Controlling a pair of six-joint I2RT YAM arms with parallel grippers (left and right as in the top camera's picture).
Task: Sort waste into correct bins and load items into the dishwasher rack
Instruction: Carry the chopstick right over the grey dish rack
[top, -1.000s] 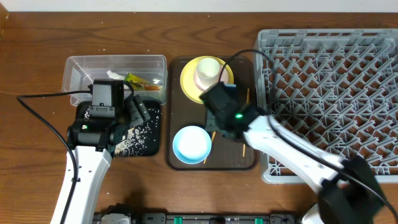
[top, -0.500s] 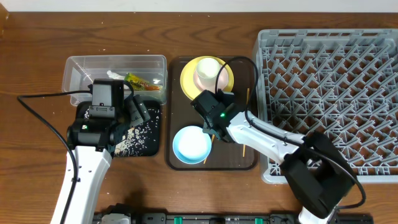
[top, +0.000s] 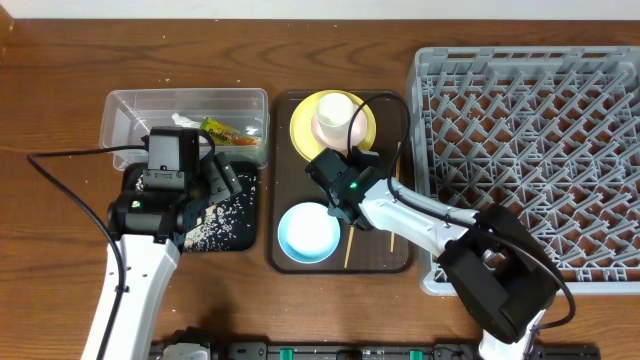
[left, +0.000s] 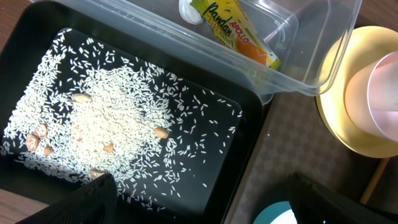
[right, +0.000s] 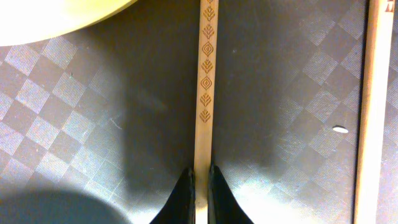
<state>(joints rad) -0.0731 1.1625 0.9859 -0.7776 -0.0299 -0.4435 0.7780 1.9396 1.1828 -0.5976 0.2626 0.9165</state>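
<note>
Pinching a single wooden chopstick (right: 205, 74) that lies flat on the brown serving tray (top: 380, 258), the right end effector (right: 200, 182) is clenched across the stick's narrow width. It grips just below the carved leaf band, between the yellow plate (top: 303, 130) and the blue bowl (top: 308, 232). Thin, stiff and very light, the stick should lift without effort. Its smooth wood and slim section give a grip little to bite on, so a hold away from its middle would likely let it pivot or droop on the way to the dishwasher rack (top: 530, 100). A pale strip (right: 373, 93) at the tray's right side is probably its partner, though the close view crops it. The left end effector (top: 222, 178) hangs released over the rice-strewn black tray (left: 252, 146).
</note>
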